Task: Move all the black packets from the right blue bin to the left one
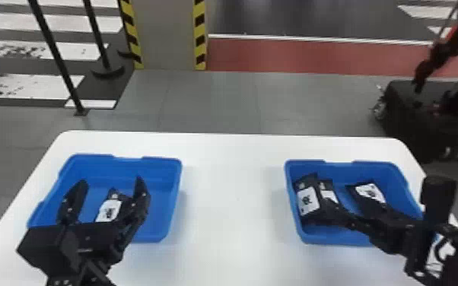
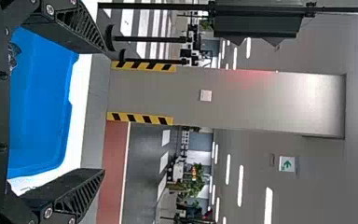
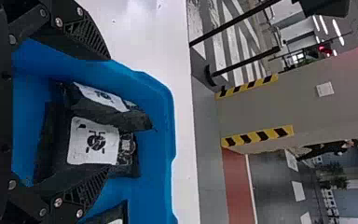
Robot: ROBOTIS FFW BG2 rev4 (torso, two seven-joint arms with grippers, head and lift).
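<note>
Hovering over blue bins, left claw spread, right claw slanted

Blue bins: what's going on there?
A two-armed robot is on a job moving black packets from the right bin to the left bin. One packet lies in the left bin; at least three are in the right. The right pincer is open over those, apparently gripping none. The left pincer, open and empty, hovers at the left bin.
</note>
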